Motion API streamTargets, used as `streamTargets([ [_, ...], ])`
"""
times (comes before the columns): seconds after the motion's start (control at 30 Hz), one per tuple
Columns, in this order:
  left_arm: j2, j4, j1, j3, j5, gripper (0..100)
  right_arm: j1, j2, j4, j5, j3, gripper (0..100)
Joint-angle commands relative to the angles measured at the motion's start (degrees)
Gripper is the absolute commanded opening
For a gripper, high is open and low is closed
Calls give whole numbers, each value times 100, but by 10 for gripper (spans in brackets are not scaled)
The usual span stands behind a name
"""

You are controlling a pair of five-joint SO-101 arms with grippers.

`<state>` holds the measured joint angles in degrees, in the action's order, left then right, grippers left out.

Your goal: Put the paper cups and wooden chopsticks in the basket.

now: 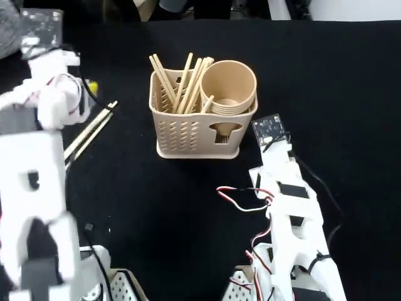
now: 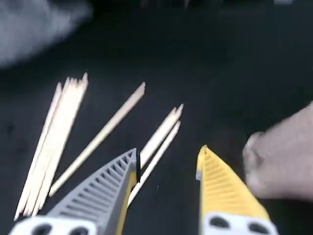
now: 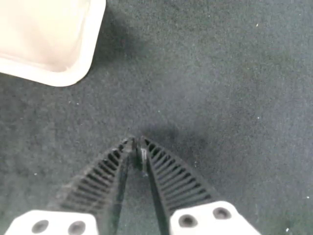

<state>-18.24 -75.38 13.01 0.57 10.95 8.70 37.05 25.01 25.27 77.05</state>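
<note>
Now, left gripper [image 2: 167,150]: jaws apart, hanging over loose chopsticks [image 2: 100,134] on the black table [image 1: 344,94], well apart from the basket [image 1: 188,135].
Right gripper [image 3: 138,143]: closed on nothing, just beside the basket.
Paper cups [image 1: 229,84]: stacked inside the basket.
Risk: the loose chopsticks lie splayed, so a pinch may catch one and scatter the others.
</note>
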Motion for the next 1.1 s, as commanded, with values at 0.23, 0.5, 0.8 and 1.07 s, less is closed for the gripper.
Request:
streamTargets([
  [0.23,4290,-624,259,-1807,2453,202,70,145,-70,53,-31,12],
  [0.5,6374,-633,629,-3679,2435,201,70,145,-62,53,-31,12],
  [0.8,7367,-2295,470,-4787,3270,29,70,145,-62,53,-31,12],
  [1.07,6971,-2549,435,-4936,2804,28,70,145,-62,53,-31,12],
])
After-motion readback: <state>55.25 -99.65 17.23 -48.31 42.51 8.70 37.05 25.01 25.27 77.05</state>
